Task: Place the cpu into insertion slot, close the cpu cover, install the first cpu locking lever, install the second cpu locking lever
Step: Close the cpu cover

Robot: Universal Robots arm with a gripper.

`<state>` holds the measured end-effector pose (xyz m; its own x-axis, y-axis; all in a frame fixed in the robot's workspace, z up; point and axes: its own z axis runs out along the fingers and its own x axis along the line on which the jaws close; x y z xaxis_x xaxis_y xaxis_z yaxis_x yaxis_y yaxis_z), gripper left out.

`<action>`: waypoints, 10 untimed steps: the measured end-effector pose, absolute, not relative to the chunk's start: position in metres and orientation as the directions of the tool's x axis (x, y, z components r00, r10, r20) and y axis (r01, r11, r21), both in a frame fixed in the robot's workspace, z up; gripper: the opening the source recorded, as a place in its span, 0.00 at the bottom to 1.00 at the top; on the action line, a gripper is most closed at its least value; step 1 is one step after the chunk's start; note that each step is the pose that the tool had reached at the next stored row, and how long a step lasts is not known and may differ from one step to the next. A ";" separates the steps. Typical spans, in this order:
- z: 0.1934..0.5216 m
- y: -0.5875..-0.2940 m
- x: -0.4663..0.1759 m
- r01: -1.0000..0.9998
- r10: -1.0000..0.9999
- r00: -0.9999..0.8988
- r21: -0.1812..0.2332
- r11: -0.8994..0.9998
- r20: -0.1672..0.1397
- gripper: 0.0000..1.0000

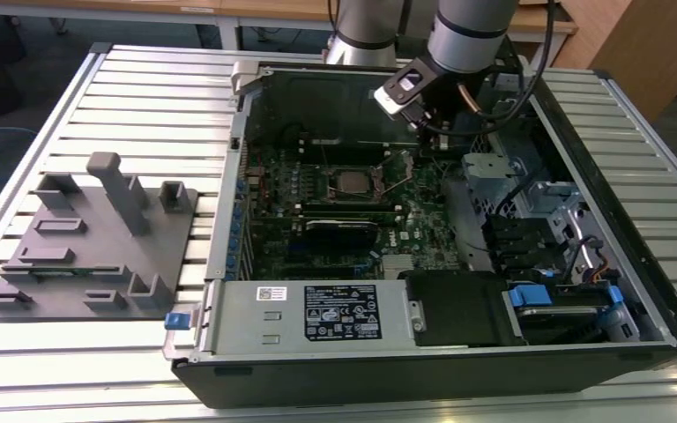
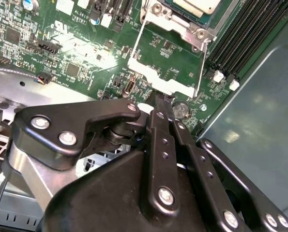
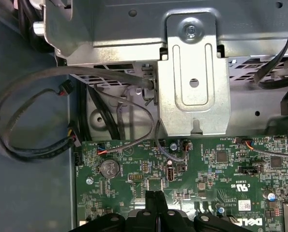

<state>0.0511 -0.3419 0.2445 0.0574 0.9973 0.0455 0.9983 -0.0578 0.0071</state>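
Slatted table [image 1: 115,79] holds the open computer case [image 1: 433,381]. Cpu [image 2: 197,4] lies in slot [image 2: 175,21]; cover [image 2: 144,67] stands hinged up off the slot. Tool [image 2: 159,99], clenched empty, meets cover's far edge, probably set to press it down.

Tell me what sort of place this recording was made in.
Most likely a robotics lab or test workshop: an open desktop computer case lies on a slatted metal table, a grey moulded fixture tray sits beside it, and wooden desks stand behind.
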 end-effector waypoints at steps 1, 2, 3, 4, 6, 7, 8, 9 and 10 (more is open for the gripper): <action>0.244 -0.342 0.050 0.998 0.997 0.057 0.008 -0.058 0.045 0.10; 0.244 -0.342 0.049 0.998 0.997 0.057 0.008 -0.058 0.045 0.10; 0.244 -0.342 0.047 0.998 0.997 0.057 0.008 -0.058 0.045 0.10; 0.244 -0.342 0.045 0.998 0.997 0.057 0.009 -0.058 0.045 0.10; 0.244 -0.342 0.040 0.998 0.997 0.057 0.011 -0.058 0.046 0.10; 0.244 -0.342 0.037 0.998 0.997 0.057 0.013 -0.058 0.046 0.10; 0.244 -0.342 0.033 0.998 0.997 0.057 0.014 -0.058 0.046 0.10; 0.244 -0.342 0.030 0.998 0.997 0.057 0.016 -0.058 0.046 0.10; 0.244 -0.342 0.027 0.998 0.997 0.057 0.018 -0.058 0.046 0.10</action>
<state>0.0266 -0.3419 0.2444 0.0569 0.9973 0.0459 0.9982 -0.0578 0.0182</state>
